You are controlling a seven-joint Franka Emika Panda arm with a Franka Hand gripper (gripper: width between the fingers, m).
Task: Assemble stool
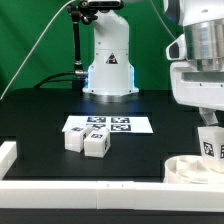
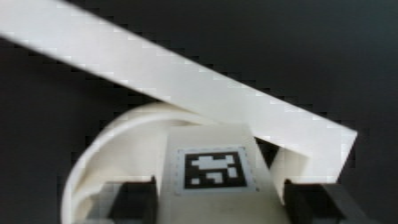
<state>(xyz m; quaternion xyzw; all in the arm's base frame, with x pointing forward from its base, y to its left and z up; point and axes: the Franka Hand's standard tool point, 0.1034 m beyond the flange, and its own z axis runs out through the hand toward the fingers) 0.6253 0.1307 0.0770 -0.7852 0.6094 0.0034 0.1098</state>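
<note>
Exterior view: black table with the Panda base (image 1: 108,62) at the back against a green backdrop. The marker board (image 1: 108,125) lies flat mid-table and carries two rows of square black-and-white tags. Just in front of it, toward the exterior view's left, two loose legs (image 1: 97,146) stand side by side, close or touching, each with a tag on a face. A white border rail (image 1: 80,186) runs along the near edge. At the exterior view's right the gripper (image 1: 208,140) points down, pinching a third leg (image 1: 209,149) directly over the round seat (image 1: 185,170). Whether that leg's lower end meets the seat is hard to tell from here. Wrist view: the gripper (image 2: 226,200) has its dark fingers (image 2: 125,200) one on each side of the leg (image 2: 217,165), pressed against it. The leg's tag is sharp, a blocky black-and-white pattern. The curved rim of the seat (image 2: 116,150) lies beneath, and the border rail (image 2: 178,70) crosses diagonally beyond.
</note>
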